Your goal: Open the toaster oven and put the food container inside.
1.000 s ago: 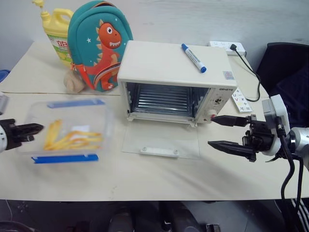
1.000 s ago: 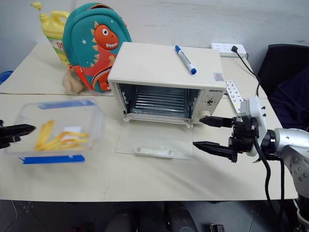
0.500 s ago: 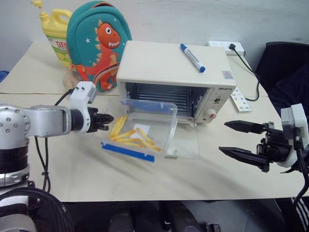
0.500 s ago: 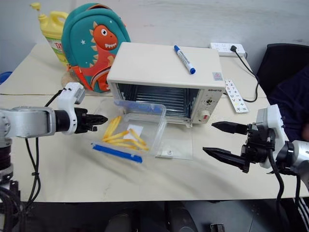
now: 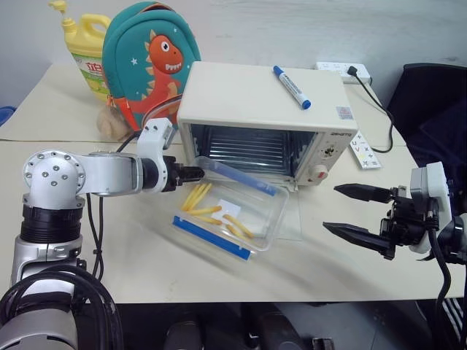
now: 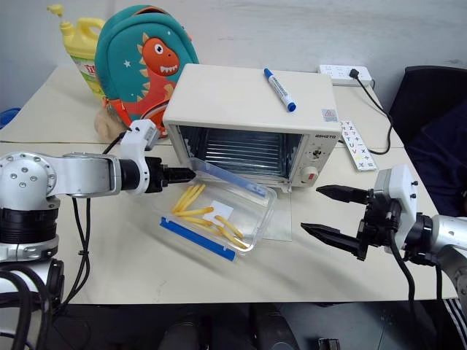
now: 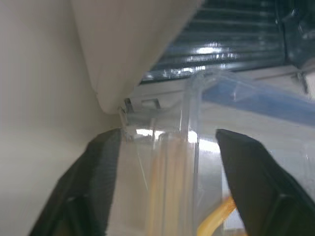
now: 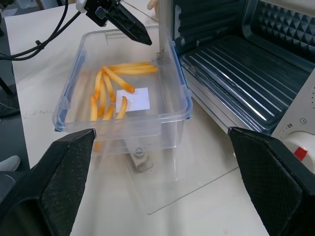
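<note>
- Your toaster oven (image 5: 266,124) sits at upper centre of the head view, its glass door (image 5: 292,219) dropped flat onto the tabletop (image 5: 146,270).
- The food container (image 5: 230,217) rests tilted at mid-frame, partly over that door, just before the oven's mouth.
- Your left pincer (image 5: 195,173) stands spread around the container's far left corner.
- Your right pincer (image 5: 352,211) hangs spread wide at lower right, holding nothing.

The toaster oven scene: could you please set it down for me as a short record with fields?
oven: toaster oven, door dropped open flat on the table, rack bare
container: food container lying on the open door, not yet inside
contents: yellow sticks, white label
left gripper: at the container's corner, fingers open either side of it
right gripper: open, holding nothing, apart from the oven
on oven top: blue marker
</note>
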### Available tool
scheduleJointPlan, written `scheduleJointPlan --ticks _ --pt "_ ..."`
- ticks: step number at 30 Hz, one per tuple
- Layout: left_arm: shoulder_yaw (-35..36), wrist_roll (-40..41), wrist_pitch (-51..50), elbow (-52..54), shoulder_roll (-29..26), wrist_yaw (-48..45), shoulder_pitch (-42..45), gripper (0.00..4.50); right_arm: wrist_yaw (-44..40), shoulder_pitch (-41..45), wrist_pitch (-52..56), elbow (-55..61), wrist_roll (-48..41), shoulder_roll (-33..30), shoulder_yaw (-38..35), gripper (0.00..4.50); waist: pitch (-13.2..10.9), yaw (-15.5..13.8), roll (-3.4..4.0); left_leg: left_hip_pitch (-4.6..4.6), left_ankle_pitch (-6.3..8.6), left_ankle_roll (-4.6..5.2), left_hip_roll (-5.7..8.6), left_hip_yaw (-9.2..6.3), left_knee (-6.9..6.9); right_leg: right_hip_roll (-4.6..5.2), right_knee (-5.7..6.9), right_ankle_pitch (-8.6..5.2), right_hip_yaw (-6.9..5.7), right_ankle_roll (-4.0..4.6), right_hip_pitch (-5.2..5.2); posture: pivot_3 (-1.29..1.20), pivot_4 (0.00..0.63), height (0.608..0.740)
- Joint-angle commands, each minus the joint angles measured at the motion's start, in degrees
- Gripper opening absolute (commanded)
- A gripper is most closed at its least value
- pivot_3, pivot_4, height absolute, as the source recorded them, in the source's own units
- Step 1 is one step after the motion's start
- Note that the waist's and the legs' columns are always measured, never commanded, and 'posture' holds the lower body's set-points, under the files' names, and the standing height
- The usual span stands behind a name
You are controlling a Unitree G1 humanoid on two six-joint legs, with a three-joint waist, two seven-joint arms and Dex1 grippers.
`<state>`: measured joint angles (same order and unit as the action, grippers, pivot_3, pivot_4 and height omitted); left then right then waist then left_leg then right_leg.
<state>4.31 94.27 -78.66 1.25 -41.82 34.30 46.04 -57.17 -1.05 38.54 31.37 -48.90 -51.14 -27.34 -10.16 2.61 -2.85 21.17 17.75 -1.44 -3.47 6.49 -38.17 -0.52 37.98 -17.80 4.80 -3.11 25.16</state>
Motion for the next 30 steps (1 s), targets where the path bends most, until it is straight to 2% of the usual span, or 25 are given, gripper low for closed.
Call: scheduleJointPlan --ticks 1,4,6,8,11,15,17,19,20,23,25,30 --pt "7.28 2.66 3.88 4.75 -2.42 -9.99 -1.33 3.27 0.57 -0.71 -0.30 0.88 -0.89 -0.71 -2.39 4.50 0.00 0.02 0.00 0.00 -0.01 -0.01 0.00 0.02 0.00 0.00 0.00 0.00 0.00 0.00 0.00 0.00 0.150 0.740" --pt "11.83 3.04 6.46 6.75 -4.05 -18.83 -2.95 3.27 0.78 -0.99 0.89 0.85 -2.74 -1.08 -3.86 4.50 0.00 -0.16 0.00 -0.01 -0.03 -0.04 -0.01 0.04 0.00 -0.03 0.01 0.00 0.00 0.01 0.01 0.00 0.150 0.740" --pt "13.82 0.59 7.59 7.80 -5.57 -25.95 -4.28 3.31 1.23 -0.98 1.92 1.29 -4.38 -1.27 -4.46 4.12 0.00 -0.36 0.01 -0.03 -0.03 -0.03 0.00 0.06 0.00 -0.03 0.00 0.00 0.01 0.01 -0.01 0.00 0.150 0.740" --pt "16.83 -1.98 7.66 7.32 -8.64 -40.35 -7.01 3.31 0.77 -1.74 3.80 3.16 -7.85 -1.80 -5.49 3.63 0.00 -0.46 0.01 -0.07 -0.03 -0.03 0.03 0.09 0.01 -0.03 -0.01 0.00 0.02 0.01 -0.04 0.00 0.150 0.740" --pt "17.95 -9.06 9.30 7.93 -14.95 -66.18 -12.37 2.72 0.86 -3.68 5.77 6.08 -11.66 -2.23 -5.59 2.61 0.00 -0.42 0.01 -0.11 -0.03 -0.04 0.00 0.15 0.08 -0.09 -0.02 -0.04 0.03 0.06 -0.02 0.00 0.150 0.740" --pt "9.30 -27.90 21.41 10.41 -26.24 -94.43 -21.54 1.50 -1.49 -8.49 6.41 11.13 -13.17 -2.50 -3.06 1.25 0.00 -0.48 0.02 -0.10 -0.03 -0.05 0.01 0.16 0.11 -0.10 -0.11 -0.06 0.00 0.09 -0.02 0.00 0.150 0.740" --pt "3.52 -38.45 30.27 8.56 -30.96 -104.50 -24.80 0.91 -2.51 -10.56 5.70 13.72 -11.73 -2.51 0.38 0.61 0.00 -0.58 0.05 -0.18 -0.01 -0.02 0.02 0.17 0.19 -0.05 -0.17 -0.07 0.00 0.12 -0.08 0.00 0.150 0.740" --pt "-1.86 -48.04 38.61 6.28 -33.38 -110.68 -25.67 0.31 -2.84 -11.37 4.03 15.77 -7.55 -2.25 6.51 0.00 0.01 -0.65 0.03 -0.14 0.00 0.02 0.01 0.16 0.19 -0.03 -0.25 -0.08 -0.01 0.14 -0.08 0.00 0.150 0.740" --pt "-3.96 -51.93 42.14 5.47 -33.76 -112.81 -25.51 0.03 -2.71 -11.30 3.17 16.26 -5.39 -1.89 9.79 0.00 0.02 -0.64 0.02 -0.15 0.03 0.08 -0.01 0.14 0.20 -0.03 -0.28 -0.08 -0.01 0.15 -0.09 0.00 0.150 0.740" --pt "-9.17 -59.54 47.25 3.47 -31.98 -115.63 -22.25 0.03 0.21 -8.17 0.55 14.85 3.26 0.49 21.41 0.00 0.03 -0.64 -0.04 -0.07 0.28 0.53 -0.02 0.18 0.19 -0.02 -0.34 -0.10 0.03 0.18 -0.05 0.00 0.150 0.740" --pt "-11.94 -62.33 47.99 2.45 -29.11 -116.62 -19.16 0.03 0.88 -6.09 -0.19 13.28 5.40 2.73 26.70 0.00 0.05 -0.81 -0.05 0.06 0.32 0.62 -0.02 0.20 0.14 -0.02 -0.34 -0.08 0.05 0.14 0.05 0.00 0.150 0.740" --pt "-15.99 -66.80 47.62 0.57 -22.48 -118.01 -13.37 0.03 4.24 -2.78 -1.46 9.44 7.83 9.09 32.28 0.00 0.05 -0.91 -0.07 0.18 0.38 0.73 0.00 0.27 0.03 -0.05 -0.28 -0.03 0.10 0.02 0.15 0.00 0.150 0.740"
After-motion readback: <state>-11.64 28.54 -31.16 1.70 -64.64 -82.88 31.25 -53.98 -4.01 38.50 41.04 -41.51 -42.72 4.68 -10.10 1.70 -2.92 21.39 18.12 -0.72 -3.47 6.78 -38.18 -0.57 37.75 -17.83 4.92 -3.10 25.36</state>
